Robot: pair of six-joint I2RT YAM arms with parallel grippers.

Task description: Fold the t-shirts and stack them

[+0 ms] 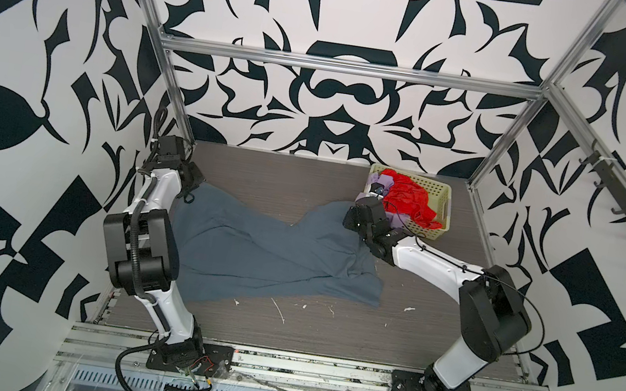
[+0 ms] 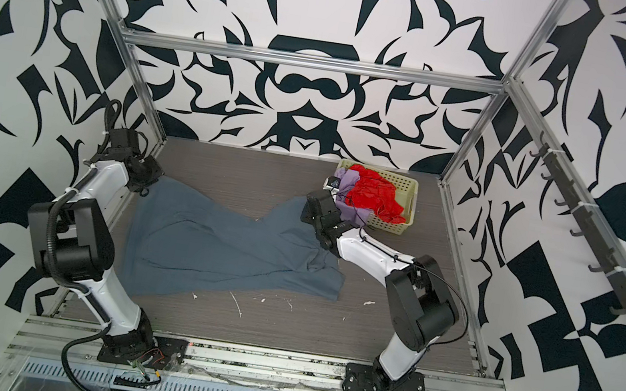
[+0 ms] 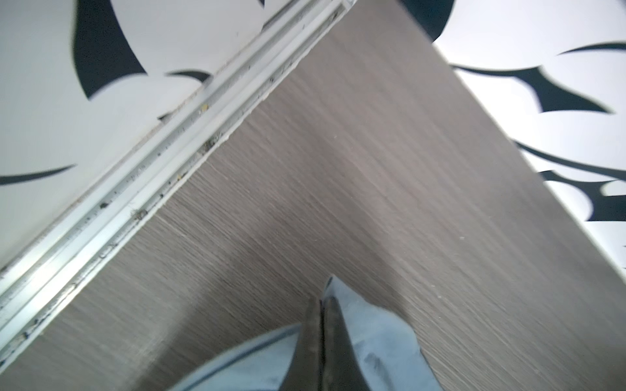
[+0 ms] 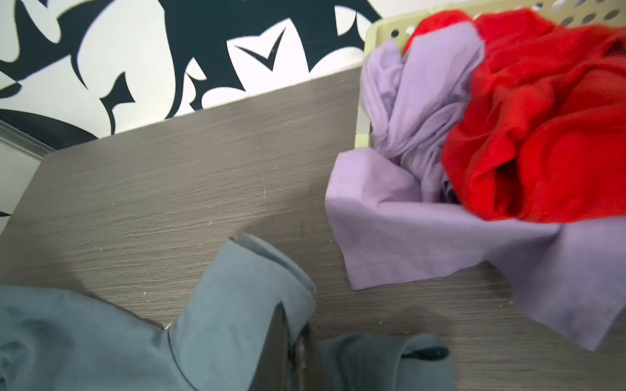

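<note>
Front rail (image 1: 298, 364) sits closest, then bare table (image 1: 324, 333) with a few white scuffs (image 1: 279, 311). Next out is the blue-grey shirt (image 1: 252, 250), spread across the middle of the table in both top views. It's rumpled, not flat, and bunched up at the end toward the basket (image 1: 440, 191). Nothing is folded yet, by my read.

Left gripper (image 3: 322, 304): fingers pressed together, pinching an edge of the blue-grey shirt at its far left corner, near the table's left edge. Cloth shows on both sides of the fingers in the left wrist view.

Right gripper (image 4: 294, 321): also closed, nipping a hemmed fold of the same shirt at its far right end, near the basket. Can't tell for sure which part of the garment each one has, sleeve or hem.

Farthest is the basket, in the far right corner. It holds the red shirt (image 1: 407, 200) in a crumpled heap. The lilac shirt (image 4: 423, 230) is in there too and spills over the basket's near wall onto the table.

Handling, judged: all three look like light, limp cloth with no stiffness, not fragile, not slippery.
- **Blue-grey shirt:** it will sag between two grips and wrinkle if slack. Hold it at hemmed corners or shoulder seams, where doubled cloth gives a firmer pinch, and keep it taut.
- **Lilac shirt:** take the overhanging flap. It's likely tangled with the red shirt, which may drag along.
</note>
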